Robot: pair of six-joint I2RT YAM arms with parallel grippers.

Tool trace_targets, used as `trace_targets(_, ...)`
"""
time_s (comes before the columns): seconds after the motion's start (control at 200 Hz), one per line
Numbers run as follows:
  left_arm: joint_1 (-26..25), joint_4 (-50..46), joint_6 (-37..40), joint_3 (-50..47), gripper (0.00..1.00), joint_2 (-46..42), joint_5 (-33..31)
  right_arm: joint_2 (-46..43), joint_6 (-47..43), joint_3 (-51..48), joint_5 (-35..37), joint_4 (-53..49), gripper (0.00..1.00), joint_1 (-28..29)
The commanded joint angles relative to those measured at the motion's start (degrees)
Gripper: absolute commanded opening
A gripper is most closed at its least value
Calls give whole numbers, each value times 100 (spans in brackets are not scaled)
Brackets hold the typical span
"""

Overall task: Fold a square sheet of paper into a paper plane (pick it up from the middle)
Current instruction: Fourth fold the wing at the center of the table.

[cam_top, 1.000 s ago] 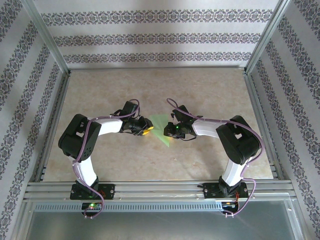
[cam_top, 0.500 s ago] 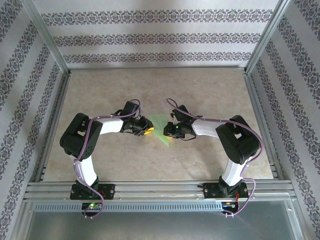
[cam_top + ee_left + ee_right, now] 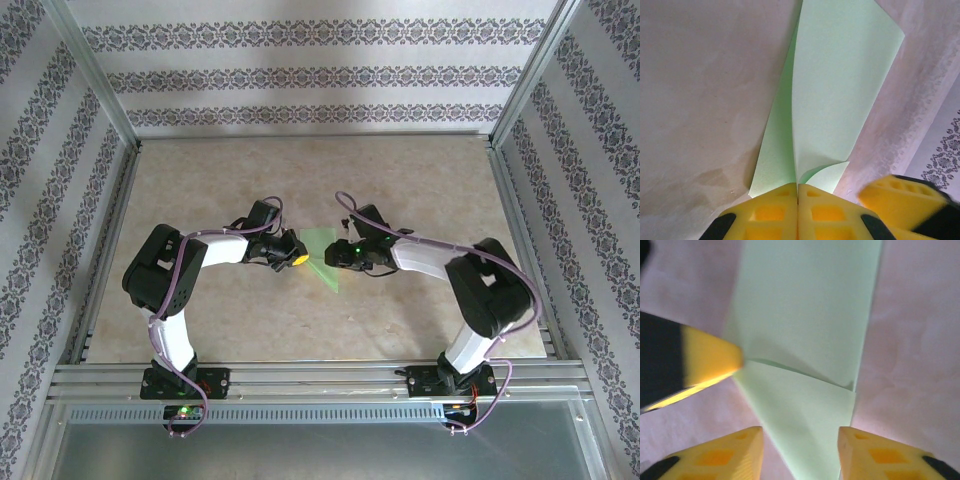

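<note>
Paper sheet (image 3: 322,262) sits mid-desk (image 3: 200,170), between the 2 wrists, in the same spot as 1 second back. It is partly folded. We see 1 layer lifting off the other along a crease, with the far part flat on the desk.

Left arm (image 3: 215,250): we note little shift, the wrist only a touch closer to the sheet. Left jaws are pressed together, their yellow fingers (image 3: 775,215) pinching the sheet's near edge at the crease.

Right arm (image 3: 430,262): the elbow has swung outward to the right and the forearm now reaches in at a longer stretch. Right jaws are spread, fingers (image 3: 730,452) apart, with 1 corner of the sheet lying between them, not gripped.

From the right wrist we see 1 left finger (image 3: 705,365) touching the sheet at the fold. From the left wrist, 1 right finger (image 3: 900,197), blurred, sits just beside the sheet.
</note>
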Motion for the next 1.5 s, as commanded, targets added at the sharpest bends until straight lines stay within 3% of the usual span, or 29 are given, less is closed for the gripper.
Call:
trace_targets(0.0, -100, -99, -66, 183, 6, -233, -246, -691, -851, -64, 599, -19, 48, 48)
trace_targets(0.19, -250, -786, -242, 450, 6, -443, -812, -1198, -2040, -445, 2319, 75, 48, 753)
trace_targets(0.48, -363, -1014, -672, 652, 6, -437, -1025, -582, -2411, -317, 3439, 133, 49, 1673)
trace_targets(0.854, -384, -1089, -743, 620, 6, -471, -1096, 118, -1938, -252, 3681, 321, 47, 1938)
trace_targets(1.494, -385, -1089, -821, 534, 10, -499, -1104, 273, -1888, -242, 3596, 263, 25, 1846)
